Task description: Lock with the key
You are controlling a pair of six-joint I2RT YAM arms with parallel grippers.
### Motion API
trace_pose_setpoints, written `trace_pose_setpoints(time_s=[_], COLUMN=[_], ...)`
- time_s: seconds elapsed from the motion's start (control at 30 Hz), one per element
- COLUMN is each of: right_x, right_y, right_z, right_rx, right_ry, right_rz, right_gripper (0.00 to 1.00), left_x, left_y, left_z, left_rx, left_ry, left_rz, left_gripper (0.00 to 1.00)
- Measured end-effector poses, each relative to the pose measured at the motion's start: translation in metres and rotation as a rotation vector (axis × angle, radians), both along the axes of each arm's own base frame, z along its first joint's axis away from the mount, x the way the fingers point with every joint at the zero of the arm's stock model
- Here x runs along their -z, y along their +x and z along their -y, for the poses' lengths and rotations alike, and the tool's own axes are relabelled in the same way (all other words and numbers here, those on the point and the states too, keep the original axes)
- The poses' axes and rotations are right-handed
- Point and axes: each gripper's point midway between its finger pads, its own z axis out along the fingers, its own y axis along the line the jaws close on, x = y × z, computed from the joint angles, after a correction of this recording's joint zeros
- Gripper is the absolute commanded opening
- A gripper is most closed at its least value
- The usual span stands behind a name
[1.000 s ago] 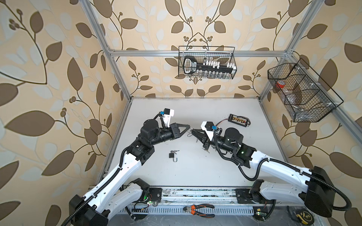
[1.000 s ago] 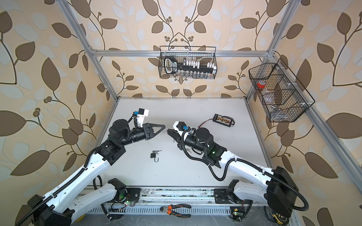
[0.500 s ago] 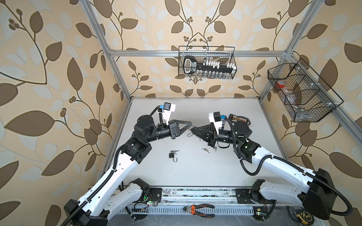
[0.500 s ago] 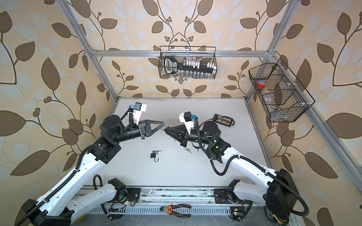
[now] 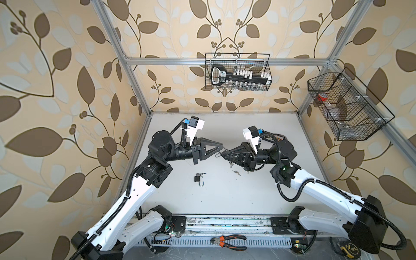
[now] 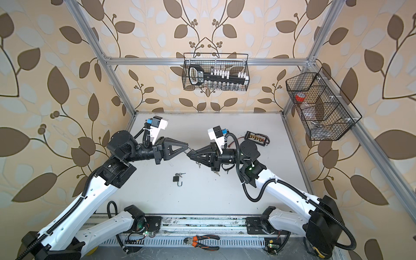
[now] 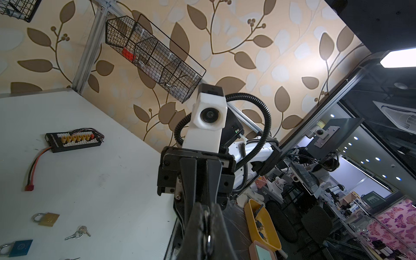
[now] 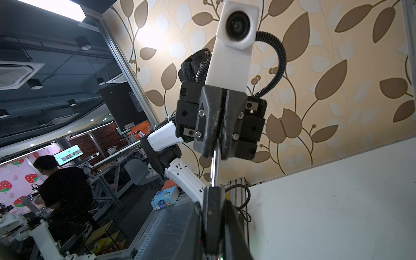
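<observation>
Leafy wallpaper boxes in a white table [image 5: 225, 202], and the black padlock [image 5: 197, 179] lying on it with its shackle popped open makes a handy reference. Both arms meet in the air, up behind that padlock. The left gripper [image 5: 222, 148] and right gripper [image 5: 222, 154] are tip to tip, the left squeezed tight onto one end of a thin shiny metal bar [image 8: 215, 166], the right onto the small dark block at its other end. Shackle or key shaft? Honestly can't tell. A small bunch of keys [image 5: 230, 165] lies on the table under the right tips, beyond the padlock, and spare keys [image 5: 236, 172] sit on the table near it. It all looks like light, stiff, slick stuff that'd twist out of a pinch, so grabbing a key by its flat head seems safest.
</observation>
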Motion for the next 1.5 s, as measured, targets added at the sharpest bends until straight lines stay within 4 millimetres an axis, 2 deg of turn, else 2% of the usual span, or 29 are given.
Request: trace_pose_setpoints(time_s=[0.53, 0.77, 1.17, 1.5], right_x=[-0.02, -0.021, -0.017, -0.023], right_y=[-0.019, -0.019, -0.008, -0.007], right_z=[0.001, 0.001, 0.003, 0.002], right_rx=[-0.082, -0.077, 0.041, 0.043], right_ry=[0.065, 0.069, 0.031, 0.036], right_rz=[-0.053, -0.058, -0.038, -0.032], right_gripper=[0.0, 0.0, 0.0, 0.0], left_x=[-0.015, -0.014, -0.008, -0.008], left_y=[-0.018, -0.02, -0.013, -0.015], left_z=[0.005, 0.008, 0.012, 0.016], left_rx=[0.035, 0.013, -0.064, -0.061], left_ry=[-0.023, -0.018, -0.016, -0.028], left_rz=[0.107, 0.134, 0.132, 0.143], left_gripper=[0.0, 0.0, 0.0, 0.0])
